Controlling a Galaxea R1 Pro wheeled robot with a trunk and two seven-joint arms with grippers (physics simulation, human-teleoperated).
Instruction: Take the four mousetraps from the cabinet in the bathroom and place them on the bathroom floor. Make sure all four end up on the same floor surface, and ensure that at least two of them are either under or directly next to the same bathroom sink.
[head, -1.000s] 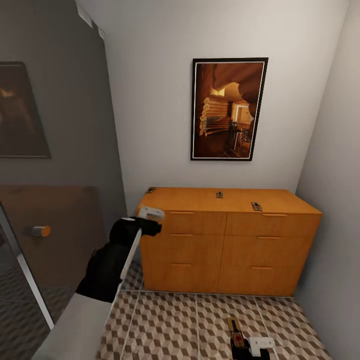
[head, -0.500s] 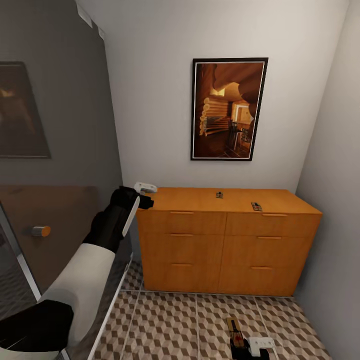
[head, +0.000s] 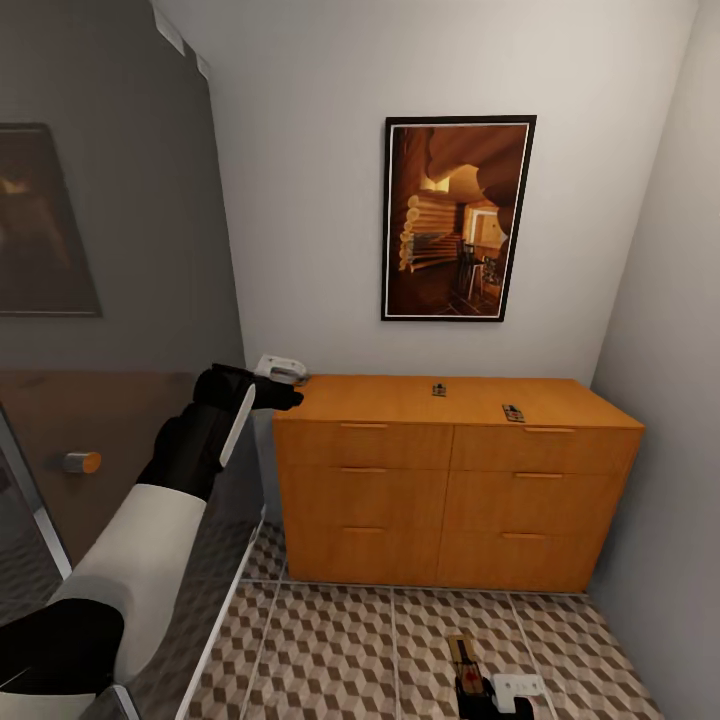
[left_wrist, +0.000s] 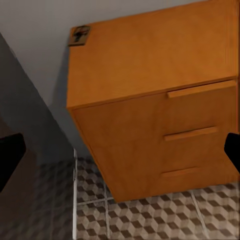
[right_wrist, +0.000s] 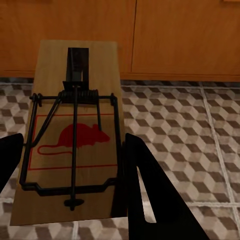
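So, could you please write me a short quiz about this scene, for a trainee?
1. True or false: the right gripper has its jaws closed on a mousetrap.
2. How many mousetraps lie on top of the cabinet? A) one B) two C) three
3. Fill in: the left gripper hovers by the corner mousetrap with its jaws ____.

Key: 1 true. 2 C: the corner one, plus two further along. 3 open.

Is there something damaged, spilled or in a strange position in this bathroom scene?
Nothing stands out. Three mousetraps lie flat on the cabinet top, its drawers shut. The right gripper holds another mousetrap above the bathroom floor; the left gripper hovers by the cabinet's corner.
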